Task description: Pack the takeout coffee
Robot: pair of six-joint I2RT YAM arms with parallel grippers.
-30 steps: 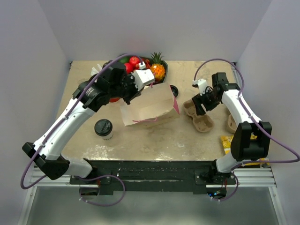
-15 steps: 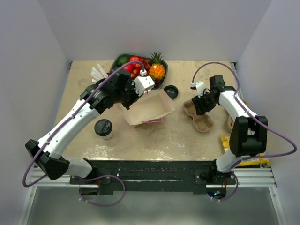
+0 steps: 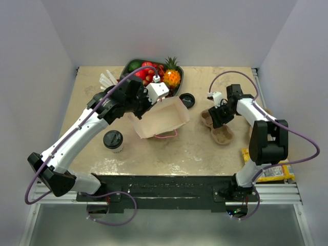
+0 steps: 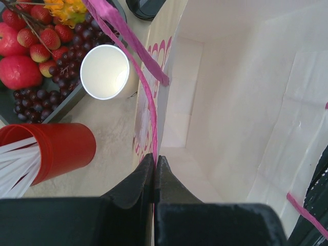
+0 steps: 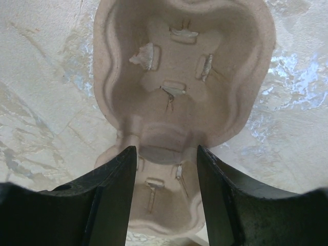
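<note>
The takeout coffee (image 3: 113, 140), a white paper cup with a black lid, stands alone at the front left, away from both grippers. My left gripper (image 3: 152, 95) (image 4: 155, 159) is shut on the rim of a cream paper bag (image 3: 159, 118) (image 4: 246, 102), pinching its wall together with the pink handle (image 4: 148, 61). The bag stands with its mouth open upward. My right gripper (image 3: 217, 115) (image 5: 166, 154) is over a brown pulp cup carrier (image 3: 219, 126) (image 5: 179, 66). Its fingers (image 5: 115, 189) straddle the carrier's raised middle ridge.
A dark tray of fruit (image 3: 134, 66) (image 4: 77, 97) sits at the back. Next to it are a lidless white cup (image 4: 106, 72) and a red cup with straws (image 4: 61, 151). A loose black lid (image 3: 187, 100) lies between bag and carrier. A yellow packet (image 3: 271, 171) lies front right.
The left gripper has lowered the bag and drawn it slightly left. The right gripper's jaws have narrowed over the carrier's middle.
</note>
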